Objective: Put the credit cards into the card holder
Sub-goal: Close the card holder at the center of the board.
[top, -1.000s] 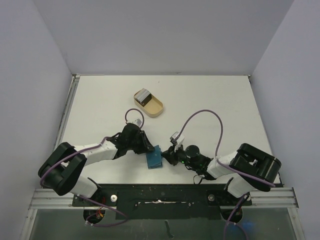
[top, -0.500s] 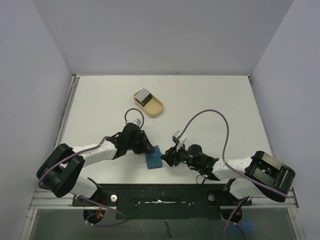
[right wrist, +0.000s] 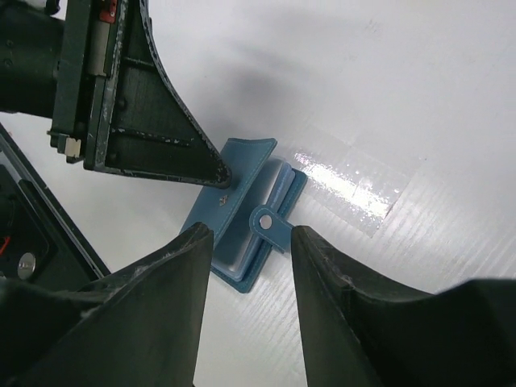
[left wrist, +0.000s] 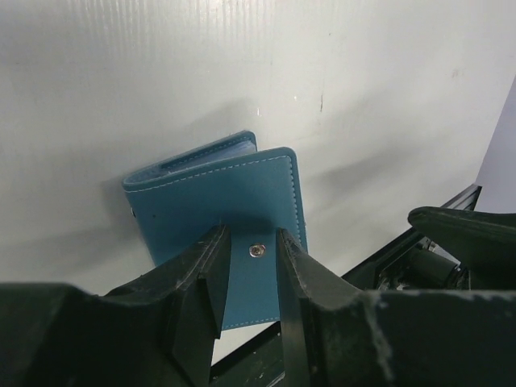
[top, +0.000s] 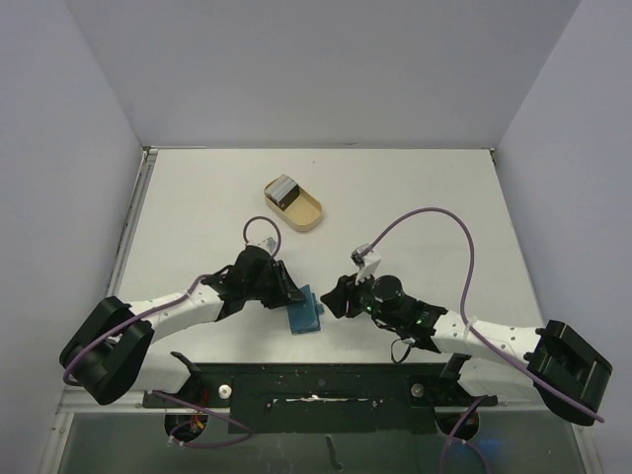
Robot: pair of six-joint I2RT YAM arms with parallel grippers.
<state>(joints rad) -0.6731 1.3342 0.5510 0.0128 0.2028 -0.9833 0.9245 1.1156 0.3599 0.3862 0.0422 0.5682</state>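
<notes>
Card holder [top: 306, 313] lies near-centre on the table [top: 425, 197], likely light, slick and floppy at the fold, best taken by its snap tab [left wrist: 251, 282]: left jaws are at the cover, clamping not confirmable; right jaws apart, empty, just beside it.

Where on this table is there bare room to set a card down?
Bare table runs along the far edge behind the tan tray, down the left beside it, and across the far right side. It is crowded near-centre, where the left pincer and right pincer flank the card holder.
</notes>
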